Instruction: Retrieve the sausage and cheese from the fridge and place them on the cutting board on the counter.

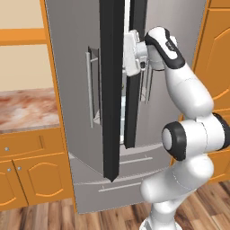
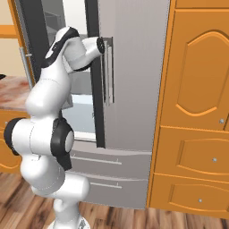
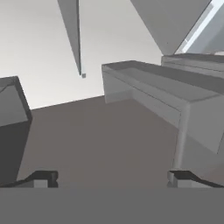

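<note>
The fridge (image 1: 76,90) towers dead ahead, the left door swung partly open with black edges facing us, beside the marbled worktop (image 1: 27,110) on the left over orange cabinets (image 1: 31,175). The white arm (image 1: 188,99) reaches up into the gap between the doors. In the hand view the end effector (image 3: 113,178) has its tips spread wide apart, nothing between them, over a grey shelf (image 3: 105,135) with a grey bin (image 3: 166,92) alongside. Sausage and cheese, possibly deeper inside; the interior is too dim to tell.
</note>
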Motion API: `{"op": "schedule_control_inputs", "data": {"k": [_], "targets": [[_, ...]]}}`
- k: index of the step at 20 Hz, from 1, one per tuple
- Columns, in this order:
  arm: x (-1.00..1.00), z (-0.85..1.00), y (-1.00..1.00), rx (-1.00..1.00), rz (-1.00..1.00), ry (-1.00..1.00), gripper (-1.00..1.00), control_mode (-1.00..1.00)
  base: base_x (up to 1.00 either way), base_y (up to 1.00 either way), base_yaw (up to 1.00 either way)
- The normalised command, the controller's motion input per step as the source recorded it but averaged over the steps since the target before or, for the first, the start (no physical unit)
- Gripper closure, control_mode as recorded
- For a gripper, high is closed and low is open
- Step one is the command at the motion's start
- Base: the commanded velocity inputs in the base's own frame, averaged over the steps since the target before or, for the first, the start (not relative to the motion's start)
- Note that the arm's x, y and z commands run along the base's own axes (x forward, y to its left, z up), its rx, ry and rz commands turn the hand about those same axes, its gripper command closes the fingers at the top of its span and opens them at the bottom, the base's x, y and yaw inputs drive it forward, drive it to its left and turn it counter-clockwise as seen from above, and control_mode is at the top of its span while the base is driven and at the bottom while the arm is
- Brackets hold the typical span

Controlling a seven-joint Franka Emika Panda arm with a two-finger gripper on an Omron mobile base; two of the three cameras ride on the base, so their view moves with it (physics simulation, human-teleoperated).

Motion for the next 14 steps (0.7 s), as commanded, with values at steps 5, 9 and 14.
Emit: {"op": "schedule_control_inputs", "data": {"k": [5, 9, 14], "targets": [[-0.28, 0.00, 0.38, 0.06, 0.09, 0.07, -1.00, -1.00, 0.00, 0.00, 0.00], [-0.44, 0.00, 0.34, 0.07, 0.10, 0.10, -1.00, -1.00, 0.00, 0.00, 0.00], [-0.60, 0.00, 0.43, 0.08, 0.10, 0.10, -1.00, -1.00, 0.00, 0.00, 0.00]]}}
